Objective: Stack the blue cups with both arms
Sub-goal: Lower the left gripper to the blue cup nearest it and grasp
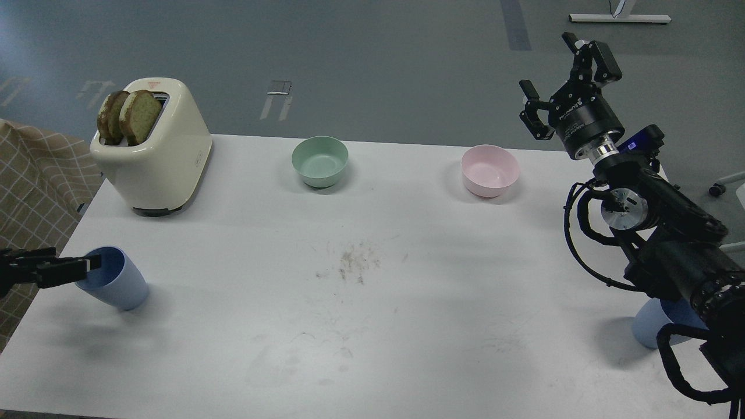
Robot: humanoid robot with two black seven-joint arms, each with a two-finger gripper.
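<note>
One blue cup (pixel 121 286) stands at the table's left front, tilted in view with its darker inside showing. My left gripper (pixel 87 266) comes in from the left edge, and its dark tip overlaps the cup's rim. Its fingers cannot be told apart. The second blue cup (pixel 648 326) stands at the right front, partly hidden behind my right arm. My right gripper (pixel 563 73) is open and empty. It is raised high beyond the table's back right corner, far from both cups.
A cream toaster (pixel 160 157) with two bread slices stands at the back left. A mint-green bowl (pixel 320 161) and a pink bowl (pixel 490 170) sit along the back. A checked cloth (pixel 35 192) lies beyond the white table's (pixel 372 326) left edge.
</note>
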